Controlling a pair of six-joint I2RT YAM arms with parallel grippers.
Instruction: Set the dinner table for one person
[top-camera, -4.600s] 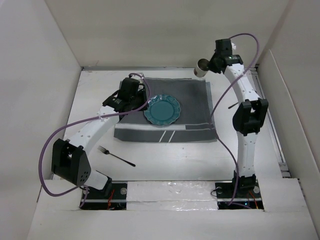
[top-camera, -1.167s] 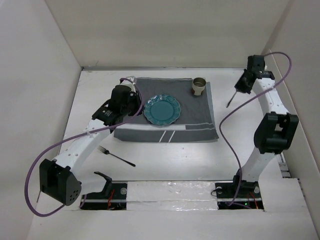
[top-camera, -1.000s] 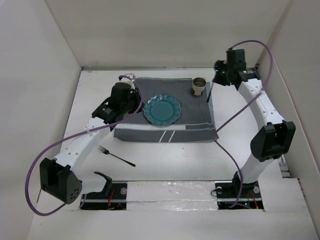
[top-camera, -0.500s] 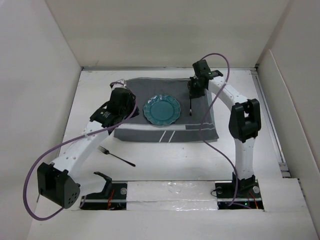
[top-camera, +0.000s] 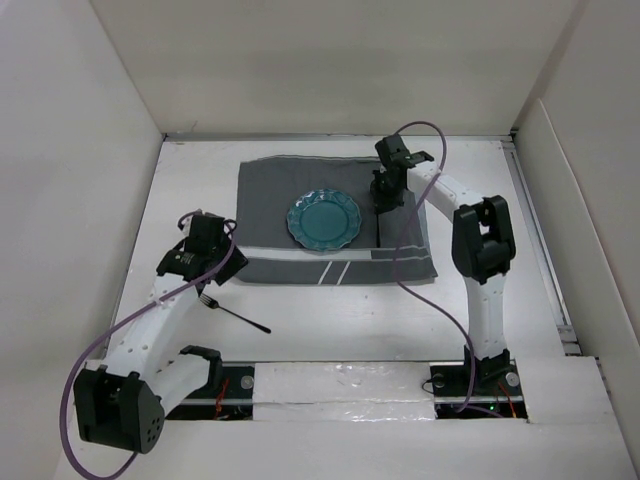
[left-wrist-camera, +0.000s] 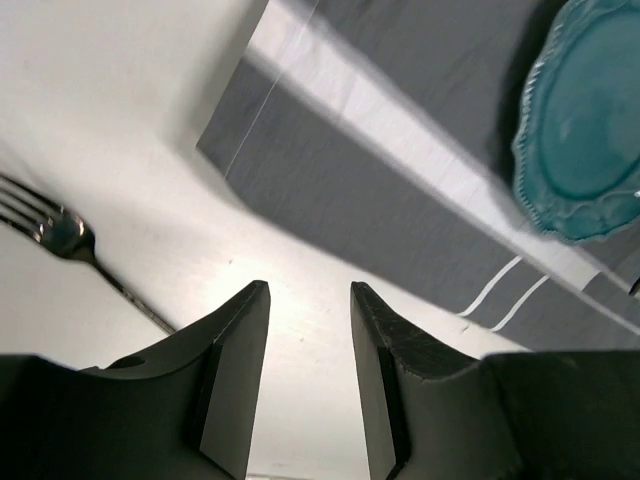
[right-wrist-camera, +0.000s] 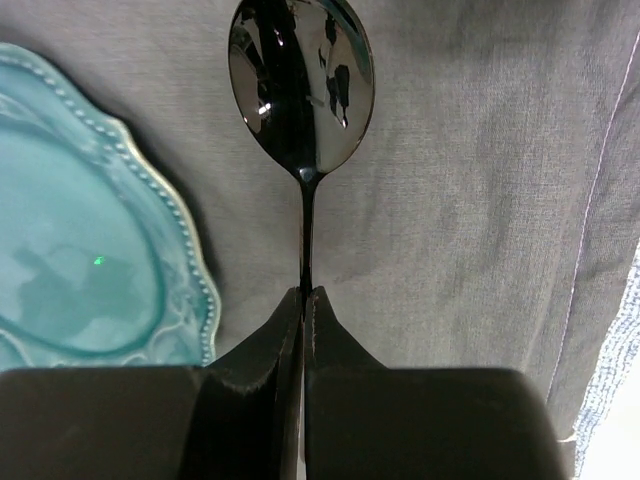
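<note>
The left pincer (left-wrist-camera: 308, 290), open and empty, hovers just beside the fork (left-wrist-camera: 65, 237), while the right pincer (right-wrist-camera: 303, 292) clamps the spoon (right-wrist-camera: 301, 80).

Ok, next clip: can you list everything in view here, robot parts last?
dinner table: one, white, under everything
cloth: one, dark grey with pale stripes, far middle of the table
plate: one, teal, on the cloth
spoon: one, dark and shiny, held over the cloth just right of the plate
fork: one, dark metal, on bare table off the cloth's near-left corner
left gripper: one, black, open, above the table by the fork
right gripper: one, black, shut on the spoon's handle
</note>
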